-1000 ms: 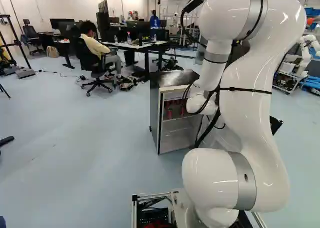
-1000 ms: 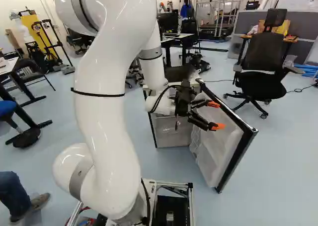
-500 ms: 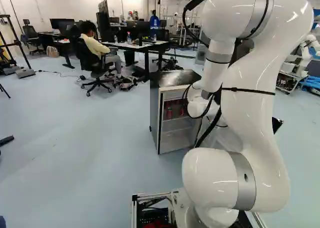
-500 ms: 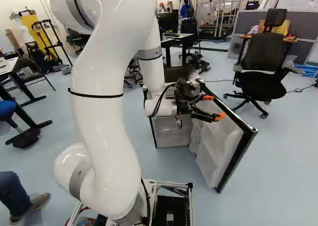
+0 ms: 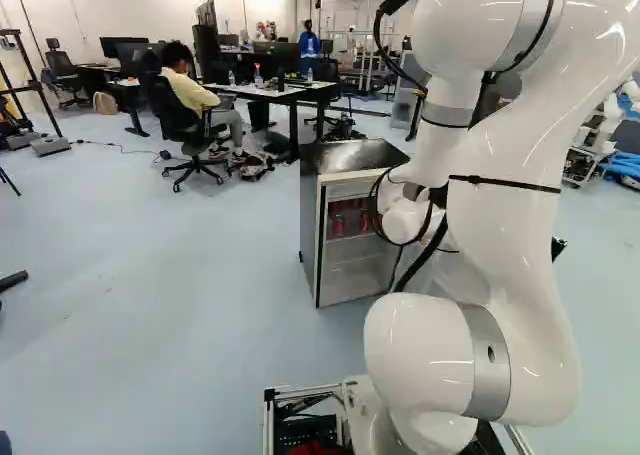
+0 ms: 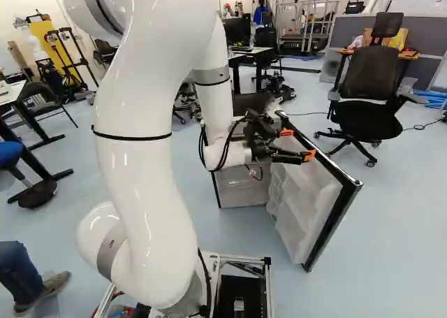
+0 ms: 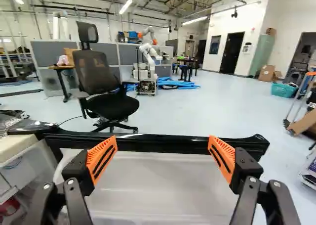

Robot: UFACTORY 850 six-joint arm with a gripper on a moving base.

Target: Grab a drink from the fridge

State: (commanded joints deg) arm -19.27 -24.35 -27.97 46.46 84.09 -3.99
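The fridge (image 5: 311,220) stands open; the gripper (image 7: 162,145), spread wide and empty, is at its door (image 6: 302,205), the cans (image 5: 338,225) inside ungrabbed.

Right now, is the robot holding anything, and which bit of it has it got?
Nothing is held. The gripper is open, its two fingers wide apart, with the fridge door not pinched between them.

Pale blue-grey floor, white walls, black office chair (image 7: 103,86), grey partitions (image 7: 107,52), ceiling strip lights (image 7: 126,6), desk (image 5: 285,93)
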